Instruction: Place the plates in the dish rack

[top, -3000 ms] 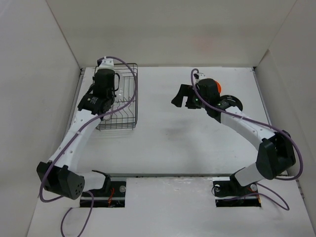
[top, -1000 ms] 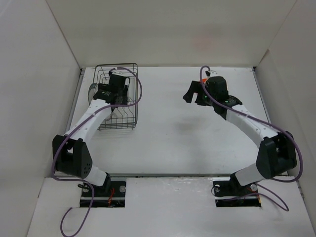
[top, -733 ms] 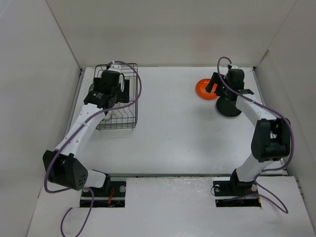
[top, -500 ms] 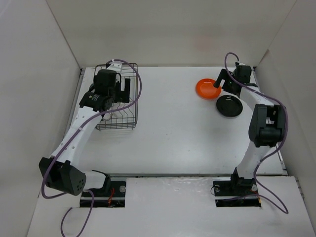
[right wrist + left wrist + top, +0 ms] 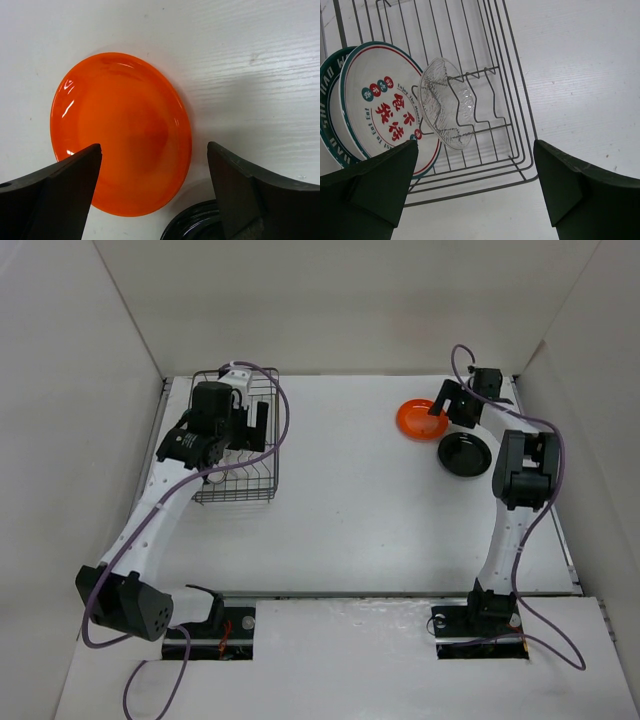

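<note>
Up at the left, the left pincer (image 5: 475, 150) hangs released, fingers spread wide, over the rectangular black wire dish rack (image 5: 512, 125). Three round plates stand on edge among the rack's tines: a white plate with a green patterned rim (image 5: 327, 120) outermost, a white plate with red marks (image 5: 380, 107) against it, then a clear glass plate (image 5: 442, 110). The right pincer (image 5: 154, 149) is likewise released, spread above the plain orange round plate (image 5: 120, 135), which lies flat on the white desk (image 5: 250, 60) with the plain black round plate (image 5: 192, 225) just beside it.
</note>
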Robot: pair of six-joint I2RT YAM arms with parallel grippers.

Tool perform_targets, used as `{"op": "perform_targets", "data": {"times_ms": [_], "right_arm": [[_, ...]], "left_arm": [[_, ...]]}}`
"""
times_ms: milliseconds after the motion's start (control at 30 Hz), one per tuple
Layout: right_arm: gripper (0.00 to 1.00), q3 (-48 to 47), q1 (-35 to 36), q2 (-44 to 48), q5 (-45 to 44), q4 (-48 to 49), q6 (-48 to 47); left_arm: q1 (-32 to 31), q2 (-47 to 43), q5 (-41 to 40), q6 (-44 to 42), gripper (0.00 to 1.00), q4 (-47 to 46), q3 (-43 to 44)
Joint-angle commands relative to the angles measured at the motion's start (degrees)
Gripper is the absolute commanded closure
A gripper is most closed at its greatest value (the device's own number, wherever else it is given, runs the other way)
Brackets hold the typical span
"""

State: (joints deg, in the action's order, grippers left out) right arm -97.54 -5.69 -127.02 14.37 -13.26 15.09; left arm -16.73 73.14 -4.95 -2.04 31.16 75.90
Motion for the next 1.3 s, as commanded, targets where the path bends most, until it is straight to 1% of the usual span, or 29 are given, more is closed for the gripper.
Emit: {"op": "perform_targets", "data": {"times_ms": [0,33,133,167,233,333,367,400,433,467,500,567,600,633,700,733,800,833,867,900,933,1000,1033,1067,1133,1167,1267], "right_arm": [[0.10,-4.94,-0.55,-0.85,1.63,-2.73,-1.29],[0.14,-5.64,-0.55,-1.47,1.63,-3.52,-1.29],[0.20,-9.59,-0.55,-4.28,1.63,-8.00,-1.29],[0.25,-10.21,-0.55,-4.81,1.63,-8.80,-1.29],[0.27,-11.36,-0.55,-5.52,1.63,-10.30,-1.29],[0.37,-12.93,-0.55,-6.83,0.75,-12.93,-1.29],[0.37,-12.94,-0.55,-7.71,0.75,-13.46,-1.29],[0.41,-13.81,-0.55,-8.24,0.75,-14.07,-1.29],[0.43,-14.69,-0.55,-9.03,0.75,-15.03,-0.77],[0.48,-15.22,-0.55,-9.03,0.75,-15.65,-0.77],[0.65,-15.75,-0.55,-9.73,0.75,-16.27,-0.77],[0.87,-16.28,-0.55,-9.74,1.27,-16.80,-0.77],[0.96,-16.28,-0.55,-10.26,1.27,-16.80,-0.77],[1.00,-16.28,-0.55,-10.26,1.27,-16.80,-0.77],[1.00,-16.28,-0.55,-9.57,3.37,-16.02,0.28],[1.00,-14.89,-0.55,-8.78,6.95,-14.36,1.07],[1.00,-8.57,-0.55,-4.92,11.88,-4.36,6.59],[1.00,-6.02,-0.55,-3.42,14.43,0.20,9.14],[1.00,-4.00,-0.55,-2.28,18.72,4.34,11.25],[1.00,-2.85,-0.55,-0.53,19.46,8.56,14.23],[1.00,-2.83,0.41,0.28,19.47,9.29,14.26],[1.00,-2.83,2.96,2.29,19.47,11.05,14.26],[1.00,-1.44,3.75,4.83,19.47,12.19,14.26],[1.00,-0.73,4.63,6.16,19.47,13.16,14.26],[1.00,1.72,7.00,10.10,20.08,16.13,14.26],[1.00,2.78,7.80,11.34,20.87,17.46,14.26],[1.00,7.44,10.78,16.52,23.15,23.08,14.26]], "left_arm": [[0.82,-2.22,1.96,-0.68,0.00,-0.04,0.74],[0.82,-2.22,1.96,-0.68,0.00,-0.04,0.74],[0.82,-2.22,1.96,-0.68,0.00,-0.04,0.74],[1.35,-1.69,1.96,-0.68,0.00,-0.04,0.74],[1.35,-1.69,2.48,-0.68,0.00,0.48,1.35],[1.35,-1.69,2.49,-0.68,0.00,0.48,1.36],[1.35,-1.69,2.49,-0.68,0.00,0.48,1.36],[1.35,-1.69,2.49,-0.68,0.00,0.48,1.36],[1.35,-1.69,2.49,-0.16,0.00,0.48,1.36],[1.35,-1.08,2.49,-0.15,0.00,0.48,1.36],[1.35,-1.07,2.49,-0.15,0.00,0.48,1.36],[1.35,-0.55,2.49,-0.15,0.00,0.48,1.36],[1.35,-0.55,3.19,-0.15,0.00,1.01,1.97],[1.35,-0.02,4.06,-0.15,0.00,1.01,1.97],[1.35,0.68,7.30,-0.77,0.00,1.01,3.72],[1.35,1.47,8.80,-2.34,0.00,1.01,4.34],[1.35,2.17,12.14,-3.84,0.00,1.01,5.48],[1.35,3.14,15.72,-4.54,0.00,0.49,6.97],[1.35,3.93,17.50,-5.16,0.00,0.48,8.20],[1.35,4.81,19.00,-5.16,0.00,-0.13,9.52],[1.35,6.99,22.15,-5.16,0.00,-0.13,12.66],[1.35,9.37,25.33,-4.64,0.00,-0.13,16.11],[1.35,10.52,26.99,-3.94,0.00,-0.13,17.60],[1.35,12.70,31.01,-3.93,0.00,-0.65,20.40],[1.35,14.65,34.38,-3.32,0.00,-1.80,22.35],[1.35,16.40,38.05,-2.71,0.00,-2.85,23.84],[1.35,19.04,42.99,-2.18,0.00,-3.47,25.87]]}}
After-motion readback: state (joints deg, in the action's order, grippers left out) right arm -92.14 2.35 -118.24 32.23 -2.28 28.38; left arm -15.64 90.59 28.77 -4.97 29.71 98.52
